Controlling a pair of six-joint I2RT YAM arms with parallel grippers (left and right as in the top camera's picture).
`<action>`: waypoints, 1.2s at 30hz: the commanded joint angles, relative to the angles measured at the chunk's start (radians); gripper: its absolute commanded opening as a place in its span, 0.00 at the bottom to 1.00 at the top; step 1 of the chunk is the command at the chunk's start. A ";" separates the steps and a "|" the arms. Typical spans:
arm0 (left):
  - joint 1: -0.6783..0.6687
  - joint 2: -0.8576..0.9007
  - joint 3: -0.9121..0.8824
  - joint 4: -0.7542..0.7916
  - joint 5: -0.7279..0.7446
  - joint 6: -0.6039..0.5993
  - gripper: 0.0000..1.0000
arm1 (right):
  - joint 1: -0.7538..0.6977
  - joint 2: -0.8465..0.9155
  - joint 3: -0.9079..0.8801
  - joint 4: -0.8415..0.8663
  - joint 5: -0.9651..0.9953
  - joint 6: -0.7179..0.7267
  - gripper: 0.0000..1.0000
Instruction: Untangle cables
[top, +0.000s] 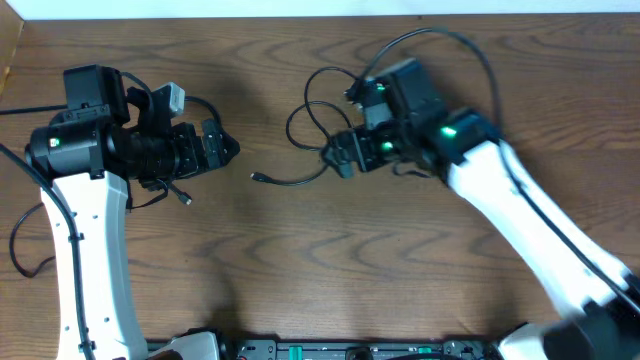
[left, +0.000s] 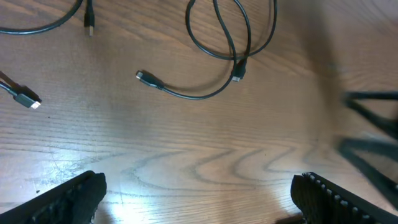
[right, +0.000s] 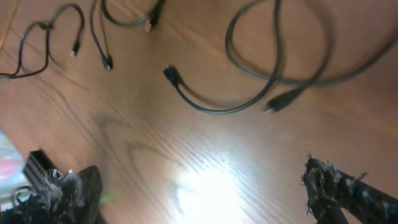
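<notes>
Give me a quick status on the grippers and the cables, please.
Left gripper open, empty. Right gripper open, empty. Looped cable loose on table between grippers. No obstruction seen.

**Q:** Item one, your left arm (top: 92, 250)?
**A:** White link, black joint housings, one green light (top: 55, 142) behind the left claw (top: 226, 149); black ribbed fingers (left: 329, 198).

**Q:** Item two, your right arm (top: 540, 230)?
**A:** Same white and black, green lights (top: 447, 130), thick black wire (top: 432, 32) looped behind the right claw (top: 336, 158).

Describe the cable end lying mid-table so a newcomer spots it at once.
Look at the middle of the wooden table. Just left of the right gripper, a thin black cable sweeps out in a shallow arc. Its plug lies alone on bare wood, unlike the loops behind.
</notes>
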 joint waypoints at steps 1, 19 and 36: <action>-0.002 -0.011 0.010 0.000 0.009 0.010 1.00 | 0.000 -0.118 0.008 -0.043 0.155 -0.084 0.99; -0.002 -0.011 0.010 0.000 0.009 0.010 1.00 | 0.000 -0.362 0.008 -0.256 0.706 -0.083 0.99; -0.002 -0.011 0.010 0.000 0.009 0.010 1.00 | 0.000 -0.361 0.008 -0.256 0.706 -0.083 0.99</action>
